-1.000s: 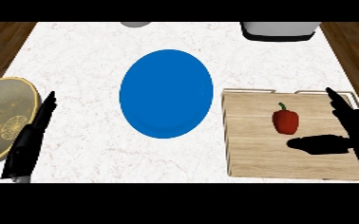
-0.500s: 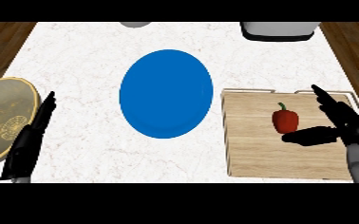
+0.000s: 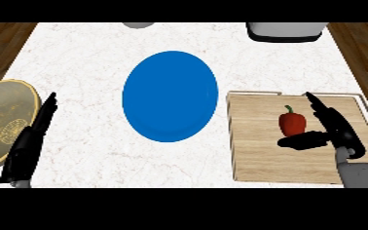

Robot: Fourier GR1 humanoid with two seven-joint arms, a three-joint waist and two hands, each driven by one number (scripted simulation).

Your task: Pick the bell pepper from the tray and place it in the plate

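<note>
A red bell pepper (image 3: 292, 123) with a green stem stands on the wooden tray (image 3: 259, 151) at the right of the counter. My right hand (image 3: 333, 131) is just right of the pepper, open, fingers stretched away from me along its right side and the thumb reaching under its near side. Whether the thumb touches the pepper I cannot tell. The blue plate (image 3: 170, 95) lies in the middle of the counter with nothing on it. My left hand (image 3: 30, 143) rests open at the left edge, fingers up.
A round golden-brown dish (image 3: 13, 112) lies at the left edge beside my left hand. A grey appliance (image 3: 285, 31) stands at the back right, and a grey object (image 3: 138, 25) shows at the back edge. White marbled counter surrounds the plate.
My right hand has moved left across the tray and closer to the pepper, its thumb now just below it. The pepper, the plate and my left hand have stayed put.
</note>
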